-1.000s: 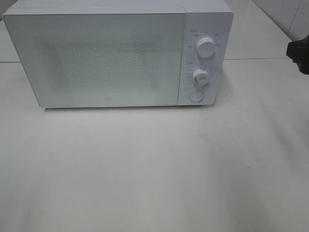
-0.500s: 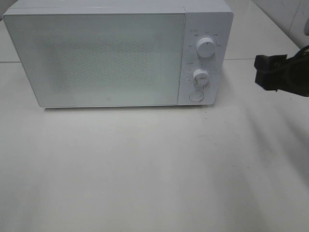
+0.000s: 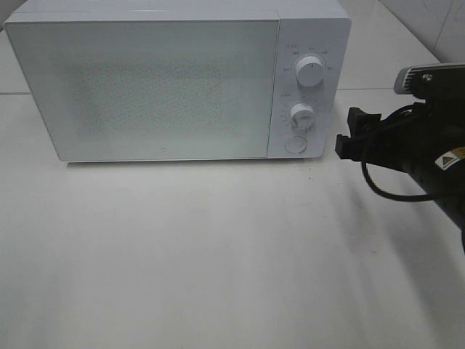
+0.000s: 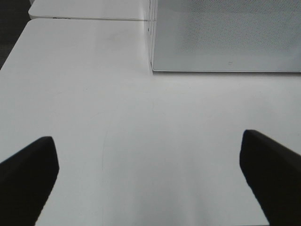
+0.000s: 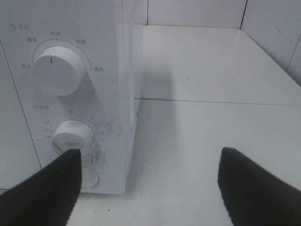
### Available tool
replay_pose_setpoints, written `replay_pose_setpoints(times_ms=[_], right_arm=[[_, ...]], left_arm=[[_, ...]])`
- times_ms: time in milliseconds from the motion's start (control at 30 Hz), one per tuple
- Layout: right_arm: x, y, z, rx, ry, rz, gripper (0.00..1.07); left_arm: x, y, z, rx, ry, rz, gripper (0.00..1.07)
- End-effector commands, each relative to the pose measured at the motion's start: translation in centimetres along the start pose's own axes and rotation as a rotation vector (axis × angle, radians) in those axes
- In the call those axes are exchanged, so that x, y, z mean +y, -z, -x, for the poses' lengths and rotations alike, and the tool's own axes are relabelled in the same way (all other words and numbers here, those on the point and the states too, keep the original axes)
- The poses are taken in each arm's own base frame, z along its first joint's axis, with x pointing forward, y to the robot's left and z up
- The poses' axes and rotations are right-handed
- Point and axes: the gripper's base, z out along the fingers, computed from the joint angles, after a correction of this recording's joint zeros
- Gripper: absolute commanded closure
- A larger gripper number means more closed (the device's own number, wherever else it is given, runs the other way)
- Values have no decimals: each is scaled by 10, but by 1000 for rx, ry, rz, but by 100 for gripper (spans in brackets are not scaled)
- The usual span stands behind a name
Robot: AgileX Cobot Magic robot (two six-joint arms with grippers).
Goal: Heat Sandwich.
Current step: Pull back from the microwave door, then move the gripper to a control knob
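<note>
While microwave [image 3: 145,87] door is closed, contents hidden | right tool [image 5: 148,183] apart beside control panel [image 3: 309,87] | left tool [image 4: 150,174] apart

On the microwave [image 5: 109,56] control panel, small Chinese characters ring the upper dial [image 5: 57,73], too blurred to read surely. A "0" stands above the lower dial [image 5: 73,136], with tiny numerals beside it. The door [image 3: 145,87] bears a small illegible mark [image 3: 161,153]. A yellow warning-triangle sticker [image 3: 450,158] sits on the right arm [image 3: 421,138].
</note>
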Motion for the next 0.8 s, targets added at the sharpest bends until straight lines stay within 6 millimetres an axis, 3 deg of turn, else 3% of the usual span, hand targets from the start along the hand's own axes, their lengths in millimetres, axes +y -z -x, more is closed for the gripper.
replay_pose_setpoints(times_ms=[33,400,800], right_arm=[[9,-1,-6,-31,39,2,31],[31,-2,-30,-21,36,-23,31],[33,-4,-34,-18,20,-28,31]], left_arm=[[-1,3,-3,-22,7,-14,3],[-1,3,-3,-22,7,-14,3],[-1,3,-3,-22,7,-14,3]])
